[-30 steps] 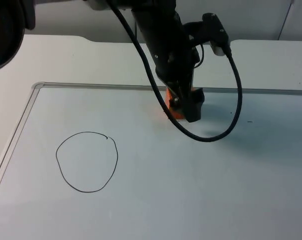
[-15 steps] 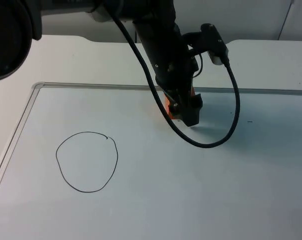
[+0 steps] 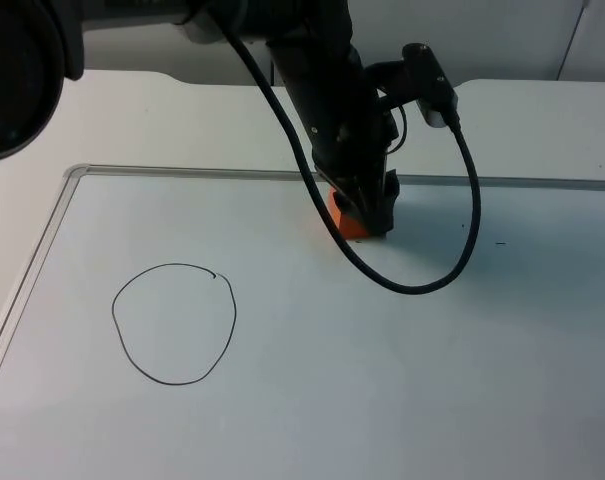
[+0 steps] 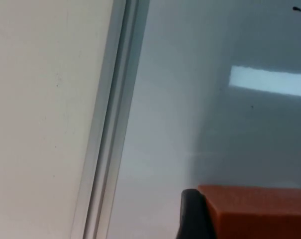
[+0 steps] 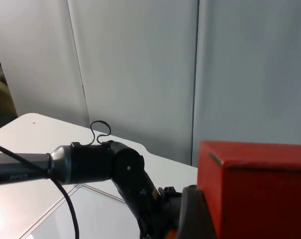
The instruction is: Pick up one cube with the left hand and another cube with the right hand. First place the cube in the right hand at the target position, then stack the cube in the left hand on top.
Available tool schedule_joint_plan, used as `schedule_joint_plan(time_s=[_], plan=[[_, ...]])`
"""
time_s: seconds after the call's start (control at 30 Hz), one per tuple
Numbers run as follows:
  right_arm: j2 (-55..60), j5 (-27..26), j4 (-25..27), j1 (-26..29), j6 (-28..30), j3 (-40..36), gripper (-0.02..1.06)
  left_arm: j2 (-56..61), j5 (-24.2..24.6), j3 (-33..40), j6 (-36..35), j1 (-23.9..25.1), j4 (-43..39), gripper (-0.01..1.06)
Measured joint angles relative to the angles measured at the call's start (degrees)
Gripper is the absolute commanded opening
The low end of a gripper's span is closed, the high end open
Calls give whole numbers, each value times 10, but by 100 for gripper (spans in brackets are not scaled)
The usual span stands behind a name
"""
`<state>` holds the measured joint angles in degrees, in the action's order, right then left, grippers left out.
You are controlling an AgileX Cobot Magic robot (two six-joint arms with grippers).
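Here the white counter [image 3: 402, 380] carries a drawn black circle [image 3: 174, 323] at its left. The left tool [image 3: 367, 215] is down near the far edge, clamped on an orange cube [image 3: 346, 217]. The right tool [image 5: 202, 219] grips a red cube [image 5: 254, 186], raised toward the grey wall [image 5: 140, 64].

No legible text, label, brand, number or sign in any view but the small name PIPER on an arm, hand-drawn black circle [image 3: 174, 324] on the white board [image 3: 382, 380] the largest mark, carrying no writing

Glossy black jointed left arm [image 3: 327, 90], rounded housings, blunt black fingertip [image 4: 192, 216].
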<state>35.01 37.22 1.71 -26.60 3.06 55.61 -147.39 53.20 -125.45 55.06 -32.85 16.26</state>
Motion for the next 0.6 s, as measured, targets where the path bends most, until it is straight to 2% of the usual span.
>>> schedule_joint_plan(time_s=[0.27,0.33,0.4,0.53,0.6], plan=[[0,0,0,0,0,0,0,17,23,0,-52,0,-33,0],[0,0,-1,0,0,0,0,46,55,0,-83,0,-62,0],[0,0,-1,0,0,0,0,62,73,0,-89,0,-69,0],[0,-2,-2,0,0,0,0,122,146,0,-108,0,-77,0],[0,-7,-2,0,0,0,0,138,153,0,-118,0,-78,0]])
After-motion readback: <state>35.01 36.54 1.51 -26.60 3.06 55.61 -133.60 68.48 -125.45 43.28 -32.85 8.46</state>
